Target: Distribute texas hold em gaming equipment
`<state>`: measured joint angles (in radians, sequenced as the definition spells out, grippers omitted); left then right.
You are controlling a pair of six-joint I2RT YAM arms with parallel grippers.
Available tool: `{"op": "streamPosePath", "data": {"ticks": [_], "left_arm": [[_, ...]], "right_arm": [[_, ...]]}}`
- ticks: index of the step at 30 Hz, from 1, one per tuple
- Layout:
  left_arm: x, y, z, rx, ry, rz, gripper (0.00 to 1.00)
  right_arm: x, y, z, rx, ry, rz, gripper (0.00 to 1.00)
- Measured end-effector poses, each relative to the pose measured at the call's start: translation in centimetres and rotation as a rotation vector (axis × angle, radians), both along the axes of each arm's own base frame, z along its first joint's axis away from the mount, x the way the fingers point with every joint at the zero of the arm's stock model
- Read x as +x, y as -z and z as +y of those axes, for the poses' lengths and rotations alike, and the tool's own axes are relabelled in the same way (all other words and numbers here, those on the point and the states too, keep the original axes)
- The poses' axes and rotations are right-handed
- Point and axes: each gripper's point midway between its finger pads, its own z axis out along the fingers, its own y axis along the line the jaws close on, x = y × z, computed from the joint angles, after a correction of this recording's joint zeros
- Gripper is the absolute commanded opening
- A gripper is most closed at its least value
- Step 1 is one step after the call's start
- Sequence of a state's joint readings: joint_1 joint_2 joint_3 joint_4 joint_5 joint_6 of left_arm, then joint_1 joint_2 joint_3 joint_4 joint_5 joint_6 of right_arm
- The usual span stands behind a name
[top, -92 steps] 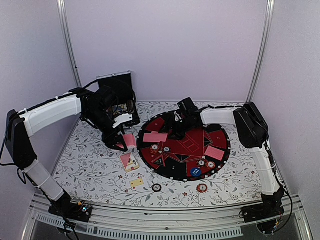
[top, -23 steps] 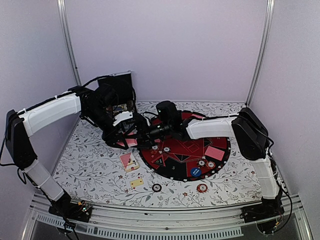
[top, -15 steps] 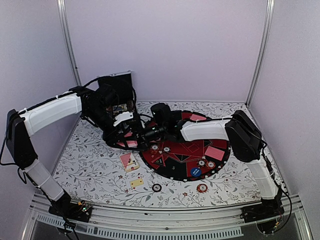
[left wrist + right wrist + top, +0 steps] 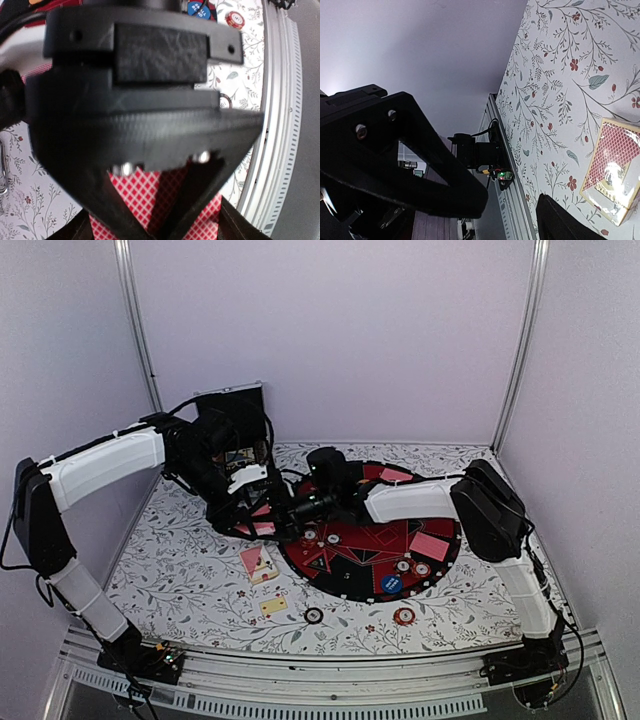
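Swung left across the mat (image 4: 345, 595) since three seconds ago, the right fingers (image 4: 287, 508) stand apart with nothing between them, just beside the left fingers (image 4: 248, 520). Those pinch the pink-checked deck (image 4: 142, 197) over the desk (image 4: 180, 570) by the mat's left rim. A card box and a yellow card lie nearer.

The right gripper (image 4: 161, 227), close and blurred, hides most of the playing card (image 4: 146, 192).
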<state>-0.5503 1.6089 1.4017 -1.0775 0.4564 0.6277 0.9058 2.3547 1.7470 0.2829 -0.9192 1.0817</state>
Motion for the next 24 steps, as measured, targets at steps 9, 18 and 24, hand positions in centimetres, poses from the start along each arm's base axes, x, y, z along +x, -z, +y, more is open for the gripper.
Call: {"op": "streamPosePath", "data": {"ticks": [9, 18, 24], "left_arm": [[0.2, 0.0, -0.1, -0.003, 0.0, -0.007, 0.01], [0.2, 0.1, 0.0, 0.006, -0.003, -0.007, 0.01], [0.2, 0.1, 0.1, 0.008, -0.003, -0.007, 0.01]], "right_arm": [[1.7, -0.8, -2.7, -0.006, 0.044, -0.014, 0.63], [2.4, -1.7, -3.9, 0.002, 0.058, -0.03, 0.32], [3.1, -2.3, -5.4, -0.013, 0.089, -0.027, 0.21]]}}
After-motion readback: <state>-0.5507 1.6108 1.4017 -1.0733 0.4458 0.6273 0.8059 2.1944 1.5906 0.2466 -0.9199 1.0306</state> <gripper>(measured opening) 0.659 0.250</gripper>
